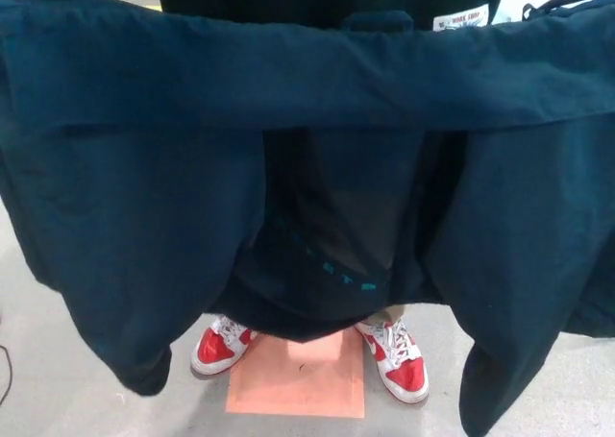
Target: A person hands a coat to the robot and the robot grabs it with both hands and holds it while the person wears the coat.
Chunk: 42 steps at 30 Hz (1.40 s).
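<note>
Grey floor (pixel 58 379) forms the background, with an orange-pink square mat (pixel 300 377) lying on it below the coat's centre.

Coat position: the dark navy coat (pixel 288 82) is spread wide across the upper frame, collar edge uppermost and both sleeves hanging down on either side of its body. A white label (pixel 461 18) shows on the coat's collar line, right of centre.

Person: a person stands just beyond the coat, visible above its top edge as a dark garment. Two red-and-white sneakers (pixel 223 345) show below the coat's hem, one at each upper corner of the mat.

Hands: neither robot hand is in view; the coat covers the places where they would hold it, so the state of the fingers cannot be told.

Step in hand, as a judgement: the handover, before the robot's grasp. The coat appears suspended open at both ends, consistent with the person, who faces the robot, holding it out to be taken.

Next move calls for: bringing both hands up to the coat and grasping it.
</note>
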Available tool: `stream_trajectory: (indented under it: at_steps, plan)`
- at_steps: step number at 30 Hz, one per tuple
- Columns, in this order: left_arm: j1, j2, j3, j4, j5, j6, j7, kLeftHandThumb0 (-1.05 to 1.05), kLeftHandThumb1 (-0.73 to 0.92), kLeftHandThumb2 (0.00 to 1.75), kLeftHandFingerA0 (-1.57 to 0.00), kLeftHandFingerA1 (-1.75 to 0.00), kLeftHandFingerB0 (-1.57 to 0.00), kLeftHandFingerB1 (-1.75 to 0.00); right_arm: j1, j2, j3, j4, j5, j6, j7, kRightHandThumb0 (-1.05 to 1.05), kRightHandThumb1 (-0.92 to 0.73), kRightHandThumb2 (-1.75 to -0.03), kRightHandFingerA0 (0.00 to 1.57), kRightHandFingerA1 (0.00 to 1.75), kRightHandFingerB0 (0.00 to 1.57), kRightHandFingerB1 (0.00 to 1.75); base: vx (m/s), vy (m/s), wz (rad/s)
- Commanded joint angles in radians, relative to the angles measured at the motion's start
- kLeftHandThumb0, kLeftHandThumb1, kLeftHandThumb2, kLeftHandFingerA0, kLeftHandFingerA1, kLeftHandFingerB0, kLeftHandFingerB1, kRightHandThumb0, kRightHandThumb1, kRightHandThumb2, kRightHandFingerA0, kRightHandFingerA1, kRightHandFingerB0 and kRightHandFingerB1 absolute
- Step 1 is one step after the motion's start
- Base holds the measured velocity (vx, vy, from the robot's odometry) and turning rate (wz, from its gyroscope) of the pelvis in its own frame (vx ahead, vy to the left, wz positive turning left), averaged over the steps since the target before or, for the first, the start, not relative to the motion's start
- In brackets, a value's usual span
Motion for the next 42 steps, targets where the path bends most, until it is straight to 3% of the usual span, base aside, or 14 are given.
stream_trajectory:
  at_steps: [1, 5, 6, 12, 15, 18, 19, 20, 21, 23, 24, 25, 30, 42]
  plan:
    - [-0.042, 0.131, -0.080, -0.060, 0.205, -0.309, 0.540, -0.40, 0.87, 0.66, -0.96, -0.50, -0.43, -0.34, 0.039, -0.152, -0.045, -0.077, -0.092, -0.437, -0.394, -0.34, -0.88, -0.66, 1.19, 0.71, 0.36, 0.36, 0.00, 0.000, 0.00]
    - [0.020, 0.246, 0.046, -0.351, 0.144, -0.420, 0.458, -0.52, 0.74, 0.96, -0.62, -0.57, -0.27, -0.45, 0.117, -0.224, -0.158, -0.327, -0.029, -0.462, -0.303, -0.44, -0.75, -0.62, 0.82, 0.49, 0.37, 0.34, 0.00, 0.000, 0.00]
    - [0.045, 0.279, 0.087, -0.452, 0.135, -0.450, 0.450, -0.51, 0.83, 0.65, -0.63, -0.39, -0.32, -0.31, 0.151, -0.241, -0.204, -0.418, 0.009, -0.489, -0.265, -0.48, -0.71, -0.61, 0.59, 0.43, 0.34, 0.33, 0.00, 0.000, 0.00]
    - [0.125, 0.406, 0.278, -0.820, 0.131, -0.496, 0.417, -0.70, 0.77, 0.64, -0.42, -0.34, -0.29, -0.30, 0.231, -0.274, -0.391, -0.768, 0.077, -0.535, -0.200, -0.61, -0.69, -0.61, 0.36, 0.37, 0.24, 0.29, 0.00, 0.001, 0.03]
    - [0.151, 0.436, 0.395, -0.982, 0.068, -0.505, 0.331, -0.78, 0.78, 0.64, -0.25, -0.30, -0.23, -0.29, 0.229, -0.296, -0.486, -0.948, 0.127, -0.532, -0.138, -0.36, -0.46, -1.02, 0.00, 0.48, 0.00, 0.48, 0.00, 0.000, 0.00]
    - [0.157, 0.441, 0.446, -1.049, 0.064, -0.500, 0.314, -0.81, 0.75, 0.65, -0.24, -0.30, -0.21, -0.29, 0.211, -0.300, -0.526, -0.995, 0.160, -0.545, -0.109, -0.36, -0.47, -1.02, 0.00, 0.49, 0.00, 0.49, 0.00, 0.000, 0.00]
    - [0.161, 0.442, 0.468, -1.075, 0.056, -0.511, 0.307, -0.81, 0.77, 0.62, -0.21, -0.28, -0.21, -0.28, 0.207, -0.299, -0.547, -1.022, 0.160, -0.536, -0.109, -0.71, -0.75, -0.62, 0.23, 0.35, 0.07, 0.24, 0.00, 0.000, 0.00]
    - [0.160, 0.442, 0.513, -1.130, 0.029, -0.522, 0.287, -0.82, 0.79, 0.65, -0.17, -0.29, -0.22, -0.29, 0.189, -0.297, -0.586, -1.078, 0.179, -0.529, -0.104, -0.75, -0.58, -0.91, 0.11, 0.48, 0.05, 0.23, 0.00, 0.000, 0.00]
    - [0.160, 0.439, 0.550, -1.172, 0.019, -0.526, 0.284, -0.38, 0.39, 1.01, -0.01, -0.51, 0.00, -0.47, 0.175, -0.297, -0.620, -1.118, 0.179, -0.524, -0.109, -0.74, -0.59, -0.92, 0.07, 0.48, 0.04, 0.25, 0.00, 0.000, 0.00]
    - [0.157, 0.435, 0.582, -1.206, 0.019, -0.525, 0.282, -0.38, 0.40, 1.01, -0.02, -0.52, 0.00, -0.47, 0.155, -0.294, -0.637, -1.133, 0.198, -0.540, -0.103, -0.69, -0.55, -0.93, 0.08, 0.51, 0.00, 0.24, 0.00, 0.000, 0.00]
    - [0.148, 0.432, 0.613, -1.239, -0.008, -0.531, 0.265, -0.82, 0.62, 0.97, -0.04, -0.36, -0.11, -0.41, 0.118, -0.295, -0.655, -1.139, 0.198, -0.564, -0.112, -0.74, -0.55, -0.90, 0.04, 0.47, 0.04, 0.15, 0.00, 0.000, 0.00]
    - [0.143, 0.429, 0.640, -1.267, -0.037, -0.540, 0.247, -0.81, 0.61, 0.96, -0.04, -0.34, -0.11, -0.40, 0.094, -0.294, -0.675, -1.151, 0.188, -0.568, -0.121, -0.68, -0.72, -0.61, 0.11, 0.43, 0.04, 0.18, 0.00, 0.000, 0.00]
    - [0.120, 0.389, 0.758, -1.396, -0.074, -0.534, 0.232, -0.50, 0.70, 0.61, -0.48, -0.41, -0.17, -0.27, 0.004, -0.264, -0.753, -1.216, 0.193, -0.589, -0.151, -0.47, -0.80, -0.68, 0.56, 0.53, 0.10, 0.23, 0.00, 0.000, 0.00]
    - [0.018, 0.412, 1.007, -1.633, -0.331, -0.549, 0.092, -0.70, 0.56, 0.87, -0.28, -0.46, -0.12, -0.42, -0.163, -0.300, -0.942, -1.453, 0.380, -0.454, -0.031, -0.71, -0.69, -0.98, 0.49, 0.60, 0.05, 0.34, 0.00, 0.000, 0.00]
